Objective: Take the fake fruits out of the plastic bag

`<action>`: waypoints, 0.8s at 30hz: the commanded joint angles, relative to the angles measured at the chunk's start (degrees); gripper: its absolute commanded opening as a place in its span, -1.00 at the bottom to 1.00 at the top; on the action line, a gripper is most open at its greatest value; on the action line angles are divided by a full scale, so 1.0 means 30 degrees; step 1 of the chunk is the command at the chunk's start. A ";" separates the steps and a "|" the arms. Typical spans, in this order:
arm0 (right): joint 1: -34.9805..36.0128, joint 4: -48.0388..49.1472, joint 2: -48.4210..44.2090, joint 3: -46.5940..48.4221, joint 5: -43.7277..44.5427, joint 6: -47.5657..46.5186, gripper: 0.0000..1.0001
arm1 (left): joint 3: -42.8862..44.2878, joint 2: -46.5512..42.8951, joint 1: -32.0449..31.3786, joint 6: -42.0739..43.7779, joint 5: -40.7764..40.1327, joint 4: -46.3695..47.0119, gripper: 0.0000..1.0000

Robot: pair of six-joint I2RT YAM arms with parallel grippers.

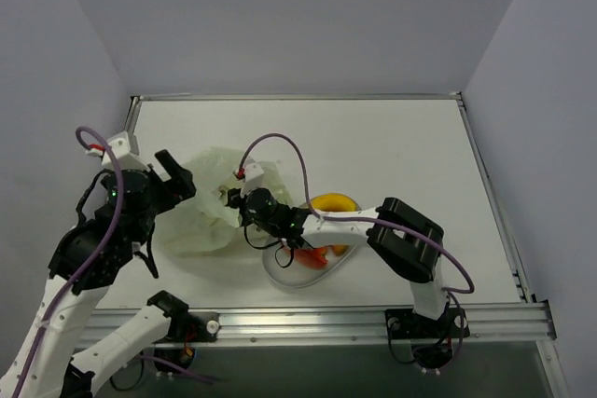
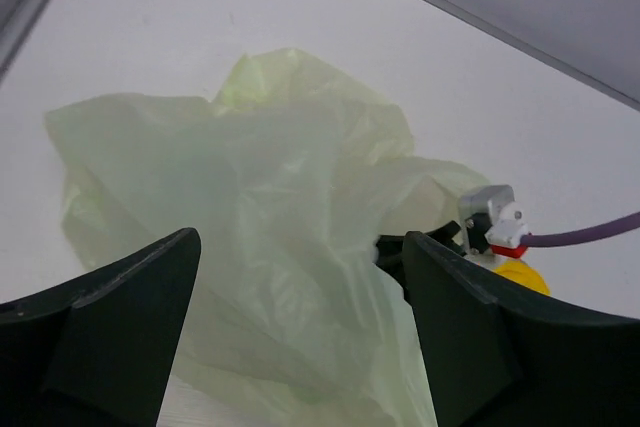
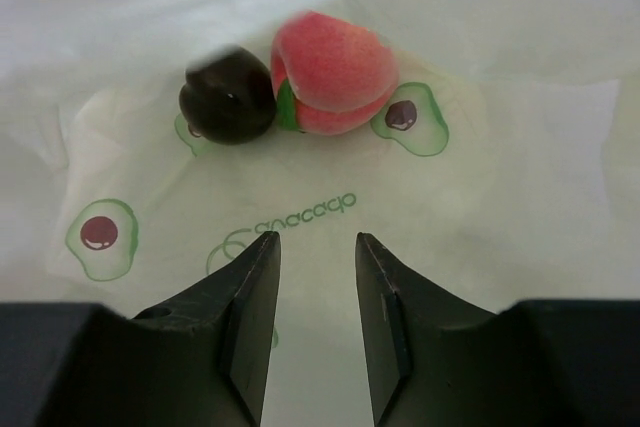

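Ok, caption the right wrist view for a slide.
Part-open right gripper in the bag, pointing at a pink fruit beside a dark fruit.

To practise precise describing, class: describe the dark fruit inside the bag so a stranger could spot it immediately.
Find the pale yellow-green plastic bag on the table. Inside, on its avocado-printed plastic ahead of the right gripper, two fruits lie together. The dark purple fruit is the left, smaller one in the right wrist view, glossy and almost black, unlike the pink peach.

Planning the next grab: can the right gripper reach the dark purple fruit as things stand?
Probably yes: the right gripper faces the dark purple fruit with nothing between; the pink fruit sits against it.
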 commanded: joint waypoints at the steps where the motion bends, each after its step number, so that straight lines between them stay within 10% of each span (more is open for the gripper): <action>1: 0.0539 0.1089 -0.0481 -0.0280 -0.0552 -0.0481 -0.36 | 0.1042 -0.0748 0.0130 0.0784 -0.4041 -0.2277 0.60; 13: 0.1126 0.1704 -0.1625 -0.2539 0.0797 -0.0188 -0.31 | 0.1226 0.7307 1.1258 0.1904 0.7577 0.1967 0.52; 24: 0.0044 0.0508 0.1389 0.1413 0.0712 -0.2064 0.14 | -0.1419 1.2490 1.2054 0.2166 0.7997 0.4140 0.46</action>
